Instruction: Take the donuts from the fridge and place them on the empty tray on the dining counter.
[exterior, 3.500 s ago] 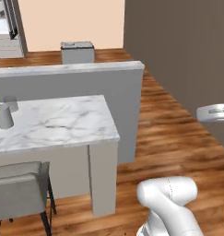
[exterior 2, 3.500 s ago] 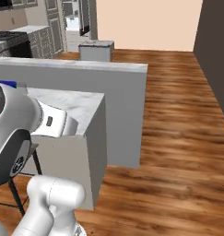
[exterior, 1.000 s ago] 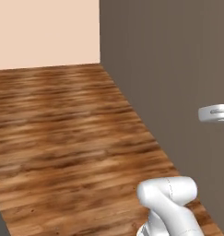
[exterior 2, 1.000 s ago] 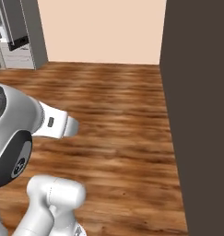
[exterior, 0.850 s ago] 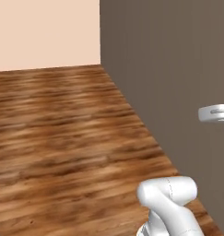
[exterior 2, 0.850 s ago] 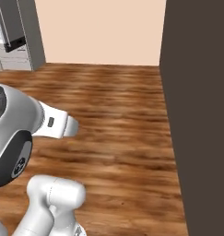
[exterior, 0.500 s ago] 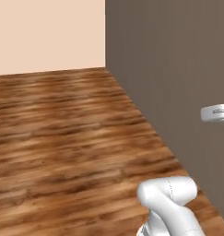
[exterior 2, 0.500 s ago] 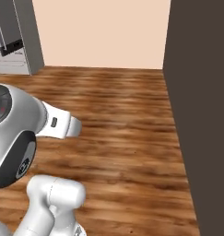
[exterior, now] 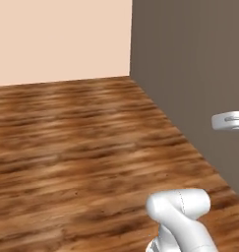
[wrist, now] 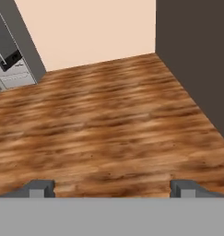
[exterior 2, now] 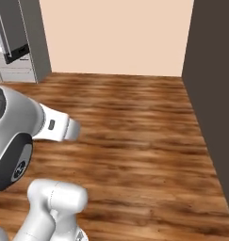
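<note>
Hand [wrist: 111,188] with fingers spread wide, nothing held, over wooden floor [wrist: 109,124]; no legible writing

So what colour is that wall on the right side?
Dark grey-brown wall, plain, clearest in the left base view.

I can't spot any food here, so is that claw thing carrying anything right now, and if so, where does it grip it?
Nothing is held. The gripper is open, its fingertips far apart with bare wooden floor between them.
</note>
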Controlling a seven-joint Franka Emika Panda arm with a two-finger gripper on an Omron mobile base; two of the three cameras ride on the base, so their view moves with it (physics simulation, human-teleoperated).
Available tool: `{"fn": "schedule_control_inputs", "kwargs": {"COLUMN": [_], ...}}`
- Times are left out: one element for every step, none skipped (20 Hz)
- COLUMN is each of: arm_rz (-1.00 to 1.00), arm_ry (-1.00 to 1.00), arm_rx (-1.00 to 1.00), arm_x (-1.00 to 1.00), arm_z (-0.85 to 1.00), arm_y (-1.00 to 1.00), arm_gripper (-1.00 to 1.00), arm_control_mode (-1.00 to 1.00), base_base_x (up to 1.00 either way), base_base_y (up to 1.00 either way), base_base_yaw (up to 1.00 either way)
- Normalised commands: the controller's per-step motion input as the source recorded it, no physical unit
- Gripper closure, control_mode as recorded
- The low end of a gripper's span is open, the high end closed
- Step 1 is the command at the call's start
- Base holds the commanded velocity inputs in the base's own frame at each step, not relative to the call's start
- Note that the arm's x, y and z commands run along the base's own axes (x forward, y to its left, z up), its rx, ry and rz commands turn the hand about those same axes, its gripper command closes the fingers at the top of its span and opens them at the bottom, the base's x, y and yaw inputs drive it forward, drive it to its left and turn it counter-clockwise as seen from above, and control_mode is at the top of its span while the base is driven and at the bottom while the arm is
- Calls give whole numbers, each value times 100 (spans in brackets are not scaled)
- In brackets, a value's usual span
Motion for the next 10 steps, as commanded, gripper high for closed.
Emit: {"fn": "schedule_control_inputs", "kwargs": {"arm_rz": [0, 0, 0, 0, 0, 0, 0, 0, 0, 0], "arm_ry": [0, 0, 0, 0, 0, 0, 0, 0, 0, 0], "arm_rx": [0, 0, 0, 0, 0, 0, 0, 0, 0, 0], "arm_x": [0, 0, 0, 0, 0, 0, 0, 0, 0, 0], "arm_z": [0, 0, 0, 0, 0, 0, 0, 0, 0, 0], "arm_y": [0, 0, 0, 0, 0, 0, 0, 0, 0, 0], "arm_gripper": [-100, -100, -100, -100, -100, -100, -100, -100, -100, -100], "arm_control_mode": [100, 100, 100, 100, 100, 100, 100, 100, 100, 100], "base_base_x": [100, 100, 100, 100, 100, 100, 100, 100, 100, 100], "base_base_y": [100, 100, 100, 100, 100, 100, 100, 100, 100, 100], "base_base_yaw": [0, 0, 0, 0, 0, 0, 0, 0, 0, 0]}}
